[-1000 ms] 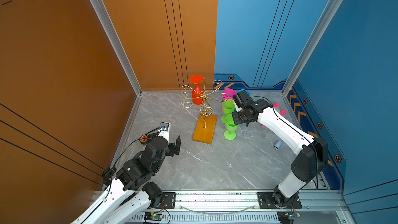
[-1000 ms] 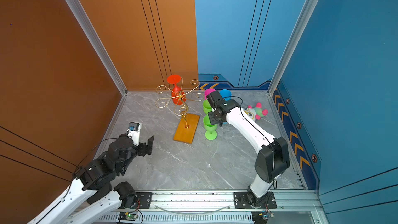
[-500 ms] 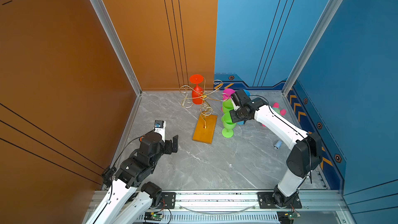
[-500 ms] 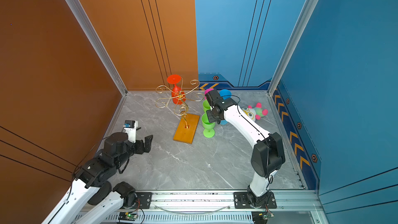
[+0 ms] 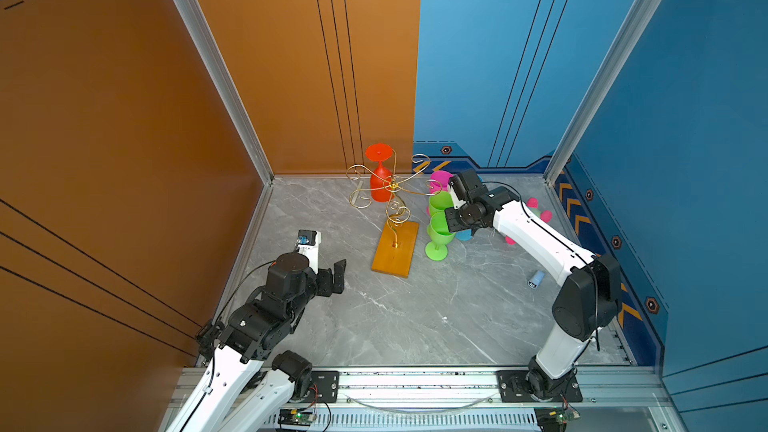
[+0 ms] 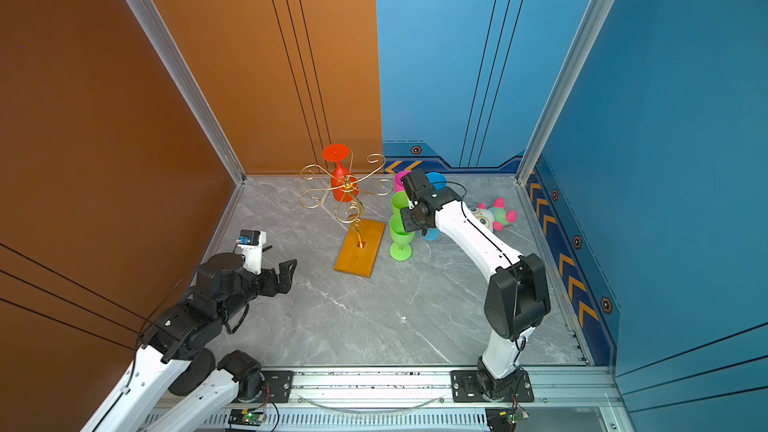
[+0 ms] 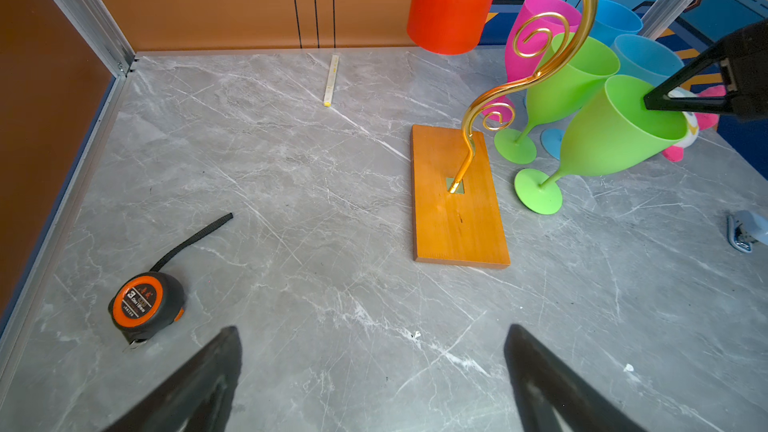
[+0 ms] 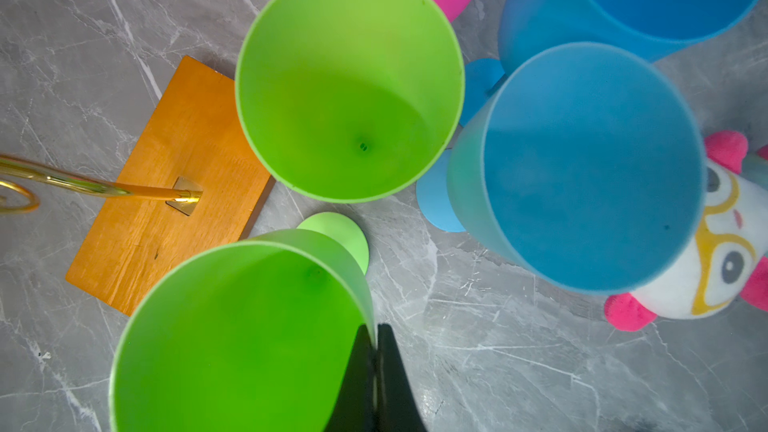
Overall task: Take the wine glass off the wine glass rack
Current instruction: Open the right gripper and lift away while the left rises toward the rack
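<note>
R hand (image 8: 376, 338), clamping 1 of 2 grn glasses (image 7: 611, 139), neared rack (image 5: 395, 249); L hand (image 7: 372, 330) apart.

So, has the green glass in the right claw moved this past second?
Yes, slightly: the green glass, in the right claw, has slid closer to the rack's wooden base.

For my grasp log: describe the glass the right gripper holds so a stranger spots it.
Start at the wine glass rack on its orange base; coloured glasses cluster at its right. The held green glass is the front one, tilted, rim pinched by the right gripper; the second green glass behind stands free.
</note>
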Available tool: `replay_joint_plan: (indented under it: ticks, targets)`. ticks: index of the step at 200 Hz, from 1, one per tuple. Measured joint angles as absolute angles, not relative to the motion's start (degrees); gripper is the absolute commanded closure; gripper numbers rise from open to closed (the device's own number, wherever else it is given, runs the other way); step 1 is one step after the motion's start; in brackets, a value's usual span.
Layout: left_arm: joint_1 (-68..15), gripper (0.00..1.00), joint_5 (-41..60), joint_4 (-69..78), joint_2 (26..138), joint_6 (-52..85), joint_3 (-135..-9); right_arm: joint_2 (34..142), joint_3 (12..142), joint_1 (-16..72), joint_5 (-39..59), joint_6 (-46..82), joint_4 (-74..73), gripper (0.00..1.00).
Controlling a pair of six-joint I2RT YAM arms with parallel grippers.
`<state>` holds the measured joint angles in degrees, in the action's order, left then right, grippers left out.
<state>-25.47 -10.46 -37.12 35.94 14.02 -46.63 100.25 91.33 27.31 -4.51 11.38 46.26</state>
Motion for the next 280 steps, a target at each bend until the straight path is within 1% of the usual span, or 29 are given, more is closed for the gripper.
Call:
replay_joint_plan:
  ticks: [79, 105, 132, 176, 199, 240, 269, 280]
  targets:
    - [-24.25, 0.01, -8.78, -37.15, 37.21, 14.02, -48.21, 101.06, 91.33, 27.29, -4.51, 11.38, 46.33, 0.98]
    - [-23.83, 0.01, -8.27, -37.17, 37.28, 14.02, -48.73, 101.1, 91.33, 27.29, -4.51, 11.38, 46.35, 0.95]
    - [-23.44, 0.02, -7.57, -37.58, 37.71, 14.02, -49.58, 101.12, 91.33, 27.29, -4.51, 11.38, 46.44, 0.9]
    - [-22.04, 0.02, -6.09, -37.82, 38.7, 14.0, -50.74, 101.12, 91.33, 27.22, -4.54, 11.46, 46.48, 0.74]
    - [-20.53, 0.02, -4.51, -38.13, 39.77, 14.0, -51.7, 101.12, 91.33, 27.03, -4.54, 11.25, 46.52, 0.59]
    - [-15.05, 0.02, 0.43, -38.52, 42.11, 14.35, -54.11, 100.6, 91.33, 26.76, -4.51, 11.16, 46.98, 0.39]
    - [-8.21, 0.02, 6.02, -38.61, 45.08, 15.16, -56.8, 97.06, 90.96, 26.44, -4.54, 11.38, 47.18, 0.3]
    - [-5.3, 0.02, 8.75, -38.74, 46.74, 15.64, -58.28, 94.96, 90.8, 26.26, -4.56, 11.38, 47.16, 0.29]
